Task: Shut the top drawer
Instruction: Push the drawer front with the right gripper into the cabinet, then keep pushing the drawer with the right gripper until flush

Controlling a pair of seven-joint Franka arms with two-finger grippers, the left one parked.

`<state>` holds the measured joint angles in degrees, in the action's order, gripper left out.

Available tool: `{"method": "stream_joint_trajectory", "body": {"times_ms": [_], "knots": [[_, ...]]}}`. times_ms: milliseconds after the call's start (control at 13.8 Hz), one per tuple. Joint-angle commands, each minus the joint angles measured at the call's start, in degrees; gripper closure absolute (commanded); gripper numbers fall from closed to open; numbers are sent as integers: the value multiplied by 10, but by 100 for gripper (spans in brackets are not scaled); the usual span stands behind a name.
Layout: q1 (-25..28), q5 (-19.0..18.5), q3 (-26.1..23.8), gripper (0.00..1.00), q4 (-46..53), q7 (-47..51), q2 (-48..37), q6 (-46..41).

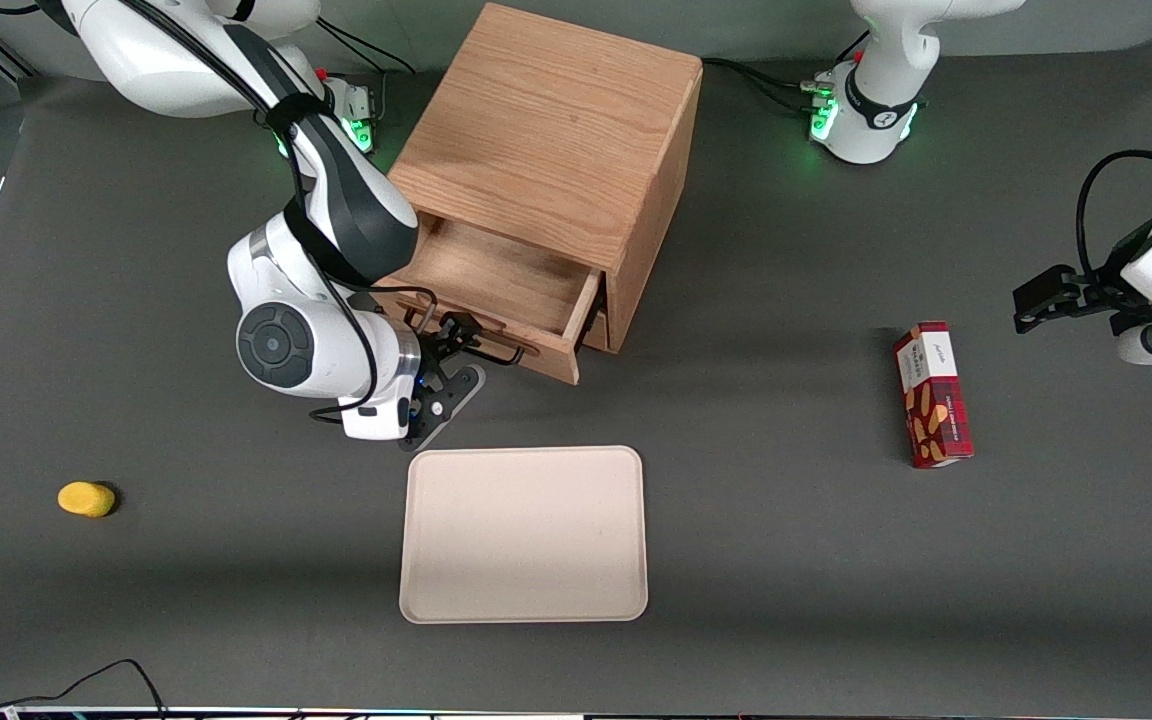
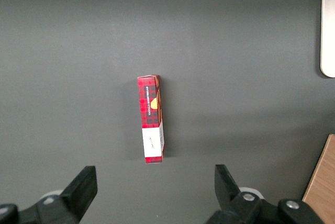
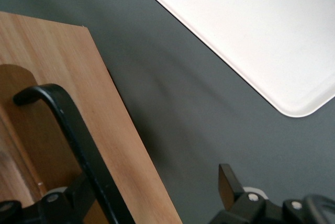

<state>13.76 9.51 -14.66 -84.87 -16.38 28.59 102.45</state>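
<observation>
Oak top drawer (image 1: 496,285): pulled out of cabinet (image 1: 551,130) | hand (image 1: 461,350): at drawer front, fingers spread, one each side of black wire handle (image 3: 78,140), not clamped | beige tray (image 1: 524,533): on counter (image 1: 786,520), nearer the camera.

The light oak top drawer (image 1: 496,290) stands pulled out of the wooden cabinet (image 1: 556,130), which sits near the desk (image 1: 786,560) edge farthest from the front camera. The right arm's black two-finger gripper (image 1: 456,345) is just in front of the drawer, at its thin black wire handle (image 3: 78,145), fingers apart. The flat beige rectangular tray (image 1: 524,533) lies nearer the camera than the drawer. The red patterned biscuit box (image 1: 932,394) lies on its side toward the parked arm's end. The small yellow rounded object (image 1: 86,498) lies toward the working arm's end.
</observation>
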Motion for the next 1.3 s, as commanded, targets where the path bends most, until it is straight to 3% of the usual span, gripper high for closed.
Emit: {"method": "stream_joint_trajectory", "body": {"times_ms": [0, 1228], "knots": [[-8, -9, -21, 0, -35, 27, -26, 5], [-15, -3, -53, 0, -133, 78, -83, 55]]}}
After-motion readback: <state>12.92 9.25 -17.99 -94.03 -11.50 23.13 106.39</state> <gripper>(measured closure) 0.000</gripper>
